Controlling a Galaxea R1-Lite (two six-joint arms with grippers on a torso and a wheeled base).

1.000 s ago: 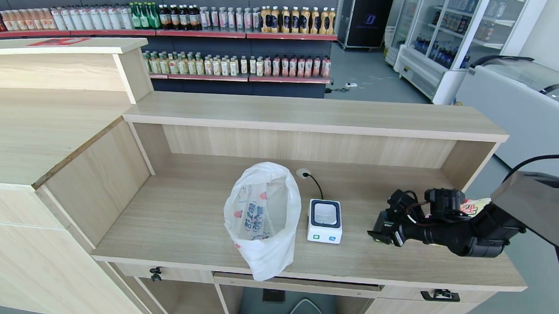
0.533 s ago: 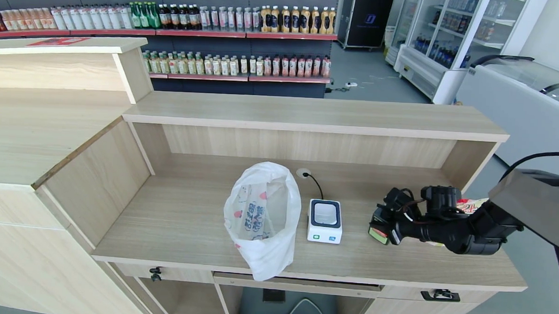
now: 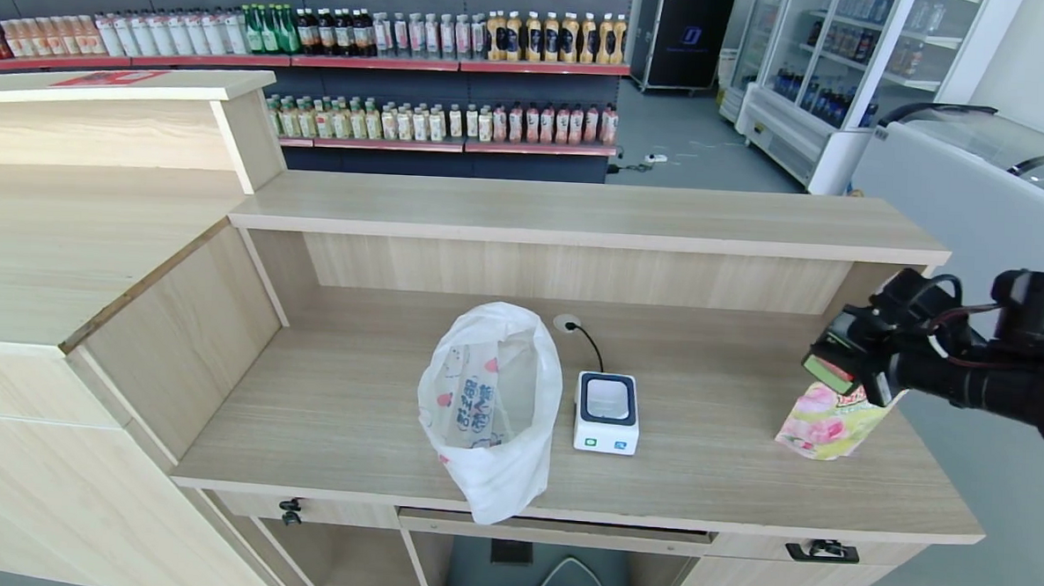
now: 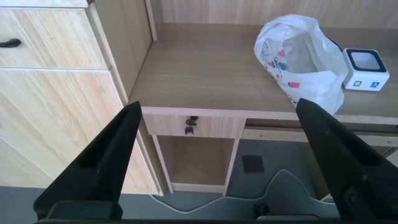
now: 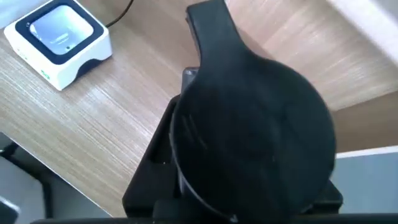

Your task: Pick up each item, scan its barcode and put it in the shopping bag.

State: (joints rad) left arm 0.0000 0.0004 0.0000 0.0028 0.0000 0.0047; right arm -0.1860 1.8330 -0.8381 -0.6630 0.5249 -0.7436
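The right gripper (image 3: pixel 848 382), its arm stretched in level from the right, holds up a thing with a green and red end; a pink flowered pouch (image 3: pixel 826 425) lies at the counter's (image 3: pixel 725 478) right end, right of the scanner (image 3: pixel 607 411) and shopping bag (image 3: pixel 491 406). The left gripper (image 4: pixel 217 106) stands spread wide. The pouch's red lettering is too small to read.

A wooden counter (image 3: pixel 349 409) fronts shelves (image 3: pixel 453 64) of bottles, glass-door coolers (image 3: pixel 813 85) and what may be a chest freezer (image 3: pixel 975 198).
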